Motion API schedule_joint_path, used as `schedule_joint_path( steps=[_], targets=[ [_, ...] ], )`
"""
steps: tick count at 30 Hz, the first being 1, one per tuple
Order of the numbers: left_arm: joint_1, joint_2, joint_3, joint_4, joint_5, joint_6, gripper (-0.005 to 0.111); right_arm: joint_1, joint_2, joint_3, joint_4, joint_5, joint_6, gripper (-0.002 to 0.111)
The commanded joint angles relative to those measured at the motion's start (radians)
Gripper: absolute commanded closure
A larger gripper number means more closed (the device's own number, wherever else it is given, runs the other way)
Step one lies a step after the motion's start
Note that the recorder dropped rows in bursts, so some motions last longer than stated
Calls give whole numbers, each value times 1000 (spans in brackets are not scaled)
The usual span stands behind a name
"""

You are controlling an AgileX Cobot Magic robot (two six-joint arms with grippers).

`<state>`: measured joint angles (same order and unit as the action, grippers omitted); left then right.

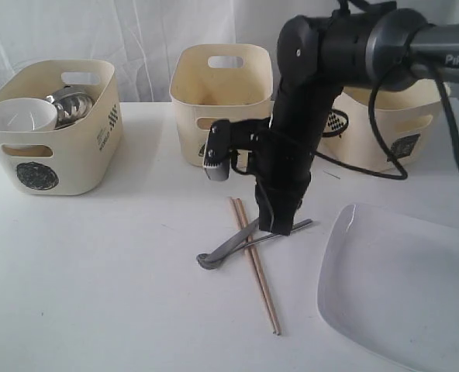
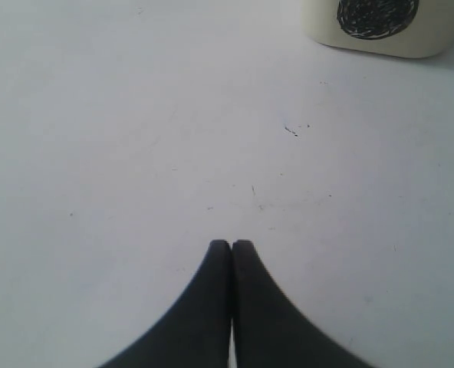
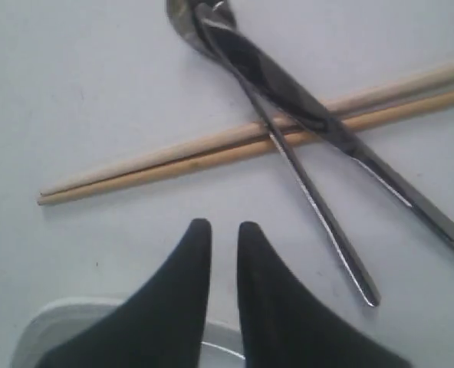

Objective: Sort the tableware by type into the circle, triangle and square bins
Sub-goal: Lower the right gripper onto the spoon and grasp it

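Since the right claw (image 3: 223,228) hangs low over the worktop (image 1: 98,271), its tips parted by only a narrow gap and pinching nothing, I judge it is lining up on the loose cutlery and has not yet taken any. It points down just beside the pile, apart from it, with the arm reaching across the middle of the worktop to get there.

Nearest its tips lie the chopsticks (image 3: 212,149), two tan wooden sticks side by side and touching along their length. Across them rest the grey metal pieces: a slim spoon (image 3: 311,199), its bowl at the far end from the claw, and a broader dark-looking knife (image 3: 288,84), the two handles splaying apart. Whether a third piece hides in that crossing I cannot tell. Everything lies flat and thin, so a pick will probably need the tips spread wider and set squarely over one handle.

Beside the pile sits the large white plate (image 1: 400,287), a rounded rectangle, empty and unsorted.

Further back stand three cream bins. The circle bin (image 1: 51,147) already holds a white bowl (image 1: 18,115) and shiny steel ware (image 1: 70,105). The middle bin (image 1: 222,85) and the right bin (image 1: 404,128) have their marks partly hidden by the arm.

Off to the side, the left claw (image 2: 231,247) is pressed together, empty, over bare worktop near the circle bin.
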<state>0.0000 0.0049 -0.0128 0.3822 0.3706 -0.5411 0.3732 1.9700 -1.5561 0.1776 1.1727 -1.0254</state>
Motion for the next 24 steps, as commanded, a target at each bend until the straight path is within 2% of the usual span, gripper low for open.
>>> schedule_joint_path(
  steps=[1, 3, 5, 17, 24],
  targets=[
    [-1, -5, 13, -8, 18, -1, 106, 15, 26, 24, 9, -21, -77, 75],
    [-1, -5, 13, -8, 18, -1, 106, 15, 36, 22, 13, -69, -77, 67],
    [-1, -5, 13, -8, 18, -1, 106, 15, 46, 22, 13, -108, -77, 66],
    [-1, -5, 13, -8, 18, -1, 106, 15, 144, 22, -41, -187, -77, 66],
    [-1, -5, 13, -8, 18, -1, 106, 15, 154, 22, -78, -213, -77, 71]
  ],
)
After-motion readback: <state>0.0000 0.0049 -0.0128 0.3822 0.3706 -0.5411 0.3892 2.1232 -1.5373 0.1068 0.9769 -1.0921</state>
